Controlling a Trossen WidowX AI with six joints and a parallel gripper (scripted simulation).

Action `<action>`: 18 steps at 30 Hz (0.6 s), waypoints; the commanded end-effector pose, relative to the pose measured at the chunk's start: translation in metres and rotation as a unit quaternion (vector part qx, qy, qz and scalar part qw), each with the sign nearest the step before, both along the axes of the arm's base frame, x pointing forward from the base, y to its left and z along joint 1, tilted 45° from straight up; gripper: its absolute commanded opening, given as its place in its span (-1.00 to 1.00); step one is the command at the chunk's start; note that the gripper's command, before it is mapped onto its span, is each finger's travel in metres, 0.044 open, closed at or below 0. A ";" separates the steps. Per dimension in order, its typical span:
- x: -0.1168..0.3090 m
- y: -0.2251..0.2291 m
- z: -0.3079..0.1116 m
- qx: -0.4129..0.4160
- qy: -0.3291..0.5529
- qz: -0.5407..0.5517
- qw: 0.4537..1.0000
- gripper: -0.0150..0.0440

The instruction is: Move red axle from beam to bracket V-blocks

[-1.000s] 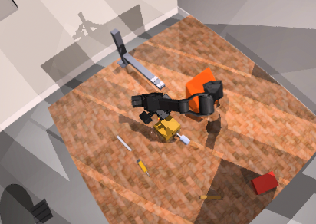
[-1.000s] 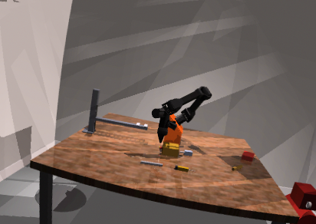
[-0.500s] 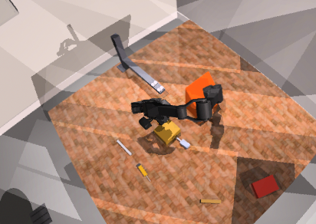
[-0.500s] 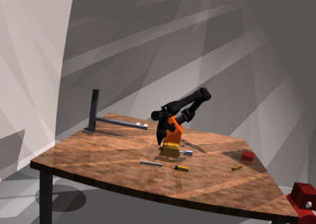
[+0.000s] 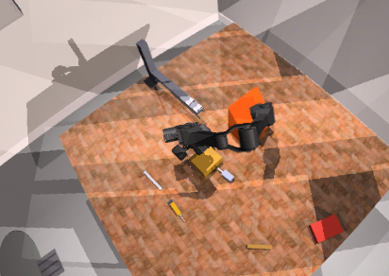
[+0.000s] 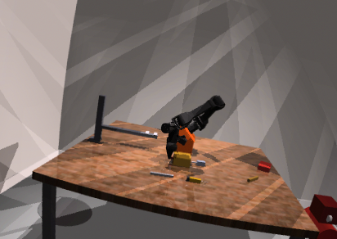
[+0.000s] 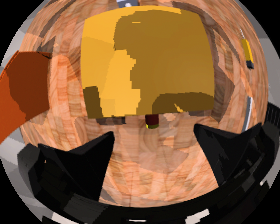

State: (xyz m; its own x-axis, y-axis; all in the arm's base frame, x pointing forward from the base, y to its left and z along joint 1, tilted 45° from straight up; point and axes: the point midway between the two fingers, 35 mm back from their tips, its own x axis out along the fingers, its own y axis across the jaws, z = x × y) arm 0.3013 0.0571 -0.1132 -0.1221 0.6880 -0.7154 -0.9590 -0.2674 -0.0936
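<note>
Red axle, though its identity was uncertain, was perhaps the small dark-red piece (image 7: 152, 120) at the yellow block's near edge in the wrist view. On the wooden counter (image 5: 227, 224) (image 6: 229, 198) stood an angled grey stand (image 5: 170, 86) (image 6: 99, 118), then an orange block (image 5: 242, 110) (image 6: 187, 142) (image 7: 26, 87), and the smaller yellow block (image 5: 206, 163) (image 6: 181, 159) (image 7: 156, 60). Beside that, the fingers (image 5: 179, 152) (image 6: 170, 149) were spread wide, gripping nothing.
</note>
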 end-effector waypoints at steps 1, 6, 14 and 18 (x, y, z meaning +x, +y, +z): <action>-0.004 0.007 -0.005 0.003 0.005 0.000 1.000 1.00; -0.004 0.009 -0.007 0.003 0.005 0.000 1.000 1.00; -0.004 0.007 -0.007 0.001 0.003 0.001 1.000 0.64; -0.004 0.007 -0.007 0.001 0.003 0.001 1.000 0.29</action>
